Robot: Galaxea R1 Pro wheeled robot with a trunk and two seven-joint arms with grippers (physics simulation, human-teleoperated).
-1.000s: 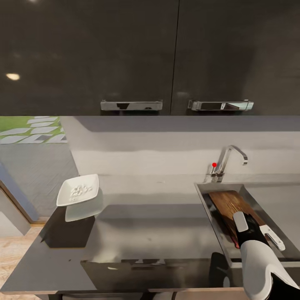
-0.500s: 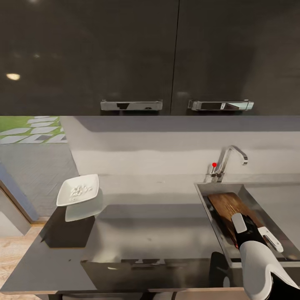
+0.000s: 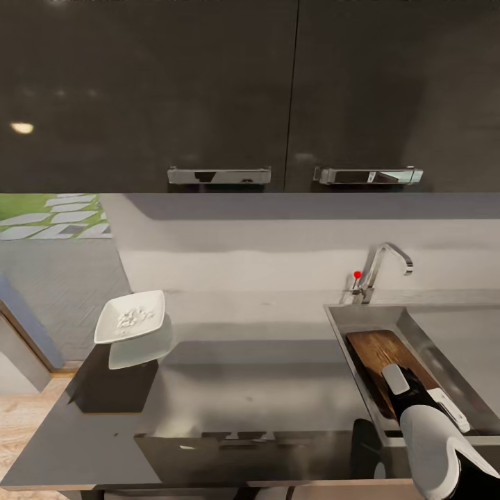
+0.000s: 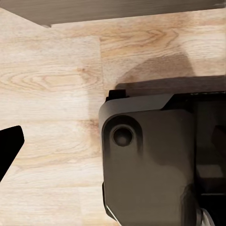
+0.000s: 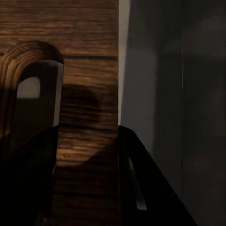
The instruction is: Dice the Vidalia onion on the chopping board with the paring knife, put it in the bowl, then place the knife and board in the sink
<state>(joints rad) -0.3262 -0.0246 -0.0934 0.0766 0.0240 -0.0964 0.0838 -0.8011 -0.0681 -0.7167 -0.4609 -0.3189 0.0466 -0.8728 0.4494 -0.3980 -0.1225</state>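
The dark brown chopping board (image 3: 380, 355) lies tilted inside the sink (image 3: 417, 325), under the chrome faucet (image 3: 382, 267). My right gripper (image 3: 406, 390) reaches down into the basin and is shut on the board's near end. In the right wrist view the board (image 5: 84, 70) runs between the two dark fingers (image 5: 141, 179), with its slot-shaped handle hole (image 5: 35, 94) just beyond them. The white bowl (image 3: 130, 317) stands at the left end of the countertop (image 3: 264, 389) with pale diced onion (image 3: 130, 318) in it. The paring knife is hidden or out of view.
Dark wall cabinets (image 3: 208, 90) with chrome handles hang above the worktop. In the left wrist view, one black fingertip (image 4: 9, 147) of my left gripper hangs over the wooden floor (image 4: 52, 80), beside the robot's dark base (image 4: 155, 160).
My right gripper and the chopping board have sunk a little deeper and nearer within the sink. The bowl has stayed in place.
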